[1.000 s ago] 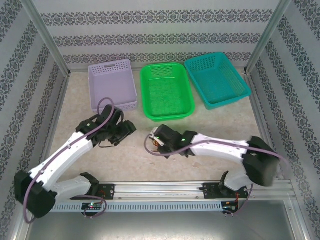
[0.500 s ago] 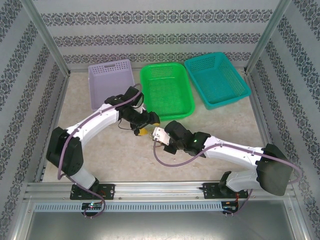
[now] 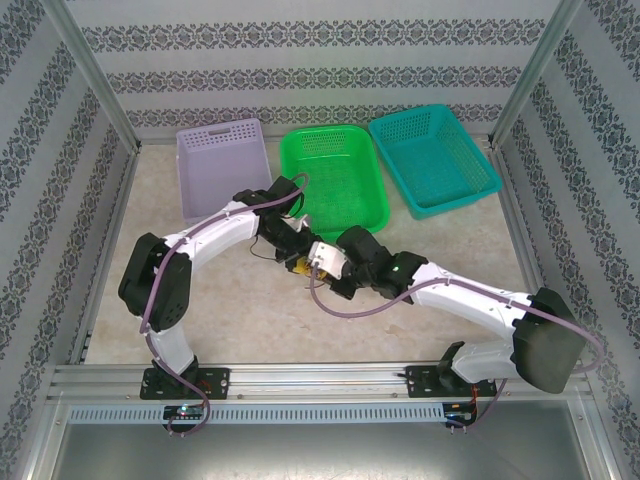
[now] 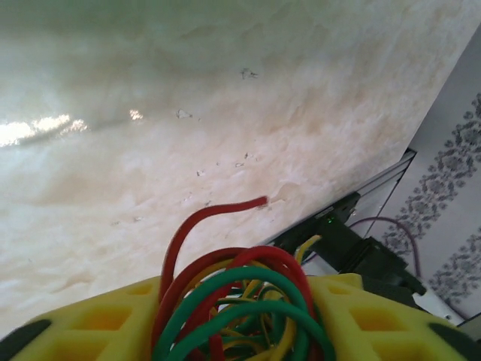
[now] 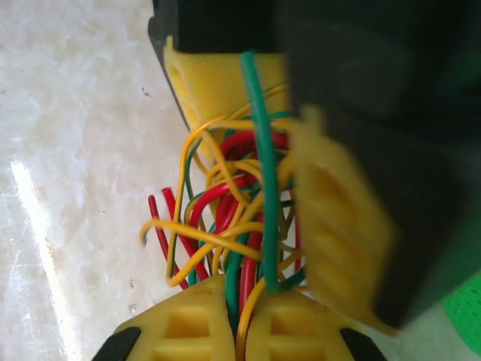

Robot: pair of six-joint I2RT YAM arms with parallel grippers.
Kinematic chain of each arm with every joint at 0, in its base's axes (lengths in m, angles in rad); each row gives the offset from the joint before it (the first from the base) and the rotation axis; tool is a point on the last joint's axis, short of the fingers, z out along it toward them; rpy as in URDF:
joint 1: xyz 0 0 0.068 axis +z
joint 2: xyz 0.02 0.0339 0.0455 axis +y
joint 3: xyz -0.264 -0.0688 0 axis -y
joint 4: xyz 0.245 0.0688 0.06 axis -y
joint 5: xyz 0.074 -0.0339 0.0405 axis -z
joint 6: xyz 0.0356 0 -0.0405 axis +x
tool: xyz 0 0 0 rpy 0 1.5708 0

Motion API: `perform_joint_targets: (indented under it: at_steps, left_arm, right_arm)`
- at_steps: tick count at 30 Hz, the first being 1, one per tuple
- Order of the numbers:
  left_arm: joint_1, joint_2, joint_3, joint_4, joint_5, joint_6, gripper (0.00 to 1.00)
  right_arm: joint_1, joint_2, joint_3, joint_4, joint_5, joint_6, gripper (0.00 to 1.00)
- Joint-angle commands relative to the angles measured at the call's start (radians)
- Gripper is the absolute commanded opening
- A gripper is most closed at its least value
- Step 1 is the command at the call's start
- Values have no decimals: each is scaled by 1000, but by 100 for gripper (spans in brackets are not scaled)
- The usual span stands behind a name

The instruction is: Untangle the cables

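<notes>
Red, green and yellow cables (image 5: 225, 218) sat outside the purple basket (image 3: 222, 170), green basket (image 3: 335, 185) and teal basket (image 3: 435, 160), clamped by right gripper, left gripper (image 4: 240, 304) still closing.

Mostly masked: cable tangle (image 3: 302, 265), several ends in view
Top view: tangle a yellowish fleck between left gripper (image 3: 296, 258) and right gripper (image 3: 310, 268); single wires too small to tell apart, contact points covered by the gripper bodies. Left wrist view: yellow fingers (image 4: 98, 320) cut by the bottom edge, wire loops run out of frame with them, right gripper's clamp point out of sight; dark hardware (image 4: 361, 252) at lower right too indistinct to identify. Right wrist view: left gripper's yellow finger (image 5: 338, 226) smeared with blur, its black body covering the wires' upper ends; which strand crosses which cannot be told; green basket (image 5: 462, 316) a sliver cut off at the corner
</notes>
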Motion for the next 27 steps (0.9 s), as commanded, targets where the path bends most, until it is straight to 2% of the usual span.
perform_joint_targets:
  at_steps: [1,3,6,10,13,14,16,18,21,23,27]
  left_arm:
    - [-17,-28,7,-6,9,3,25]
    - [-15,-38,22,-29,-52,2,13]
    - [-10,-69,29,-27,-140,-26,1]
    - [-9,-174,-40,83,-275,-128,0]
    - [-7,-272,-130,208,-360,-192,0]
    - [-6,-300,-159,259,-364,-204,0]
    - [-3,-331,-199,340,-327,-205,0]
    - [1,-319,-200,362,-228,-165,0]
    - [-1,-287,-166,305,-122,-70,0]
    - [0,-286,-149,263,-92,-12,0]
    - [-2,-264,-103,206,-53,58,0]
  right_arm:
    - [-23,-9,38,3,-76,26,0]
    - [-29,-12,35,-14,-88,31,0]
    - [-32,-21,19,-28,-131,65,0]
    - [-36,-18,10,-25,-273,213,0]
    - [-63,11,-20,81,-479,446,0]
    - [-75,26,-30,132,-553,535,0]
    - [-76,33,-27,146,-584,594,0]
    - [-81,-16,-15,104,-485,554,22]
    - [-106,-123,-17,85,-361,436,51]
    - [-97,-163,8,31,-270,303,65]
    - [-78,-187,14,-7,-154,75,85]
